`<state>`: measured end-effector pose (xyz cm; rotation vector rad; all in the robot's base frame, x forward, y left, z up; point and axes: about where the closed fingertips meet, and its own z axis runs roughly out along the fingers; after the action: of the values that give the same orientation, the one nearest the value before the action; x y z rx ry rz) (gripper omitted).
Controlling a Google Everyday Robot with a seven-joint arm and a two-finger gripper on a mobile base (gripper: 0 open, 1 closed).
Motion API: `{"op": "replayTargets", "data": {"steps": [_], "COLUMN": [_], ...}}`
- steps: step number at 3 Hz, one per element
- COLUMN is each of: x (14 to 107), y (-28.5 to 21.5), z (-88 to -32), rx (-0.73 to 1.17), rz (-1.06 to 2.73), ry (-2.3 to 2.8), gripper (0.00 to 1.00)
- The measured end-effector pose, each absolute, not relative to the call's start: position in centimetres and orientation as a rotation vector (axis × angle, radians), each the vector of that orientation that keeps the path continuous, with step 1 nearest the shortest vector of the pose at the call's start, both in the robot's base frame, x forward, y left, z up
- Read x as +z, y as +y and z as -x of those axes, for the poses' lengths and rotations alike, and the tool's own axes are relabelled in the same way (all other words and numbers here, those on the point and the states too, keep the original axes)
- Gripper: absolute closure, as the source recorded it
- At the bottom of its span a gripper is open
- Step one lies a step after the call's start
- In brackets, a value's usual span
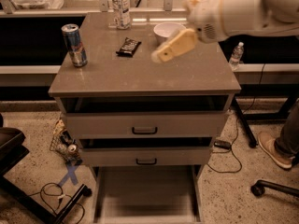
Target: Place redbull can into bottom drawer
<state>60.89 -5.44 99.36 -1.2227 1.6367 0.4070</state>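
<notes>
The redbull can (74,45) stands upright at the left edge of the cabinet top (140,76), blue and silver with a shiny top. The bottom drawer (145,197) is pulled out at floor level, its flat grey floor bare. My gripper (161,55) hangs from the white arm over the middle right of the cabinet top, well to the right of the can and above the surface. It holds nothing that I can see.
A white bowl (167,31), a dark snack packet (128,46) and a clear plastic bottle (120,4) stand at the back of the top. Two grey drawer fronts (145,125) with black handles sit slightly open. Cables and a chair base lie on the floor at left.
</notes>
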Motion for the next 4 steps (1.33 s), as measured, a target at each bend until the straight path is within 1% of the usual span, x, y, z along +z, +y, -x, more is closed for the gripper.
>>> {"op": "replayTargets", "data": {"steps": [1, 3, 4], "x": [97.1, 94.2, 94.1], "y": [0.5, 9.7, 13.4], "z": [-64.2, -68.5, -70.4], "rx": [0.509, 0.703, 0.757], "rz": [1.153, 1.06, 1.059], "ry": [1.604, 1.507, 1.441], "gripper": [0.0, 0.0, 0.0]}}
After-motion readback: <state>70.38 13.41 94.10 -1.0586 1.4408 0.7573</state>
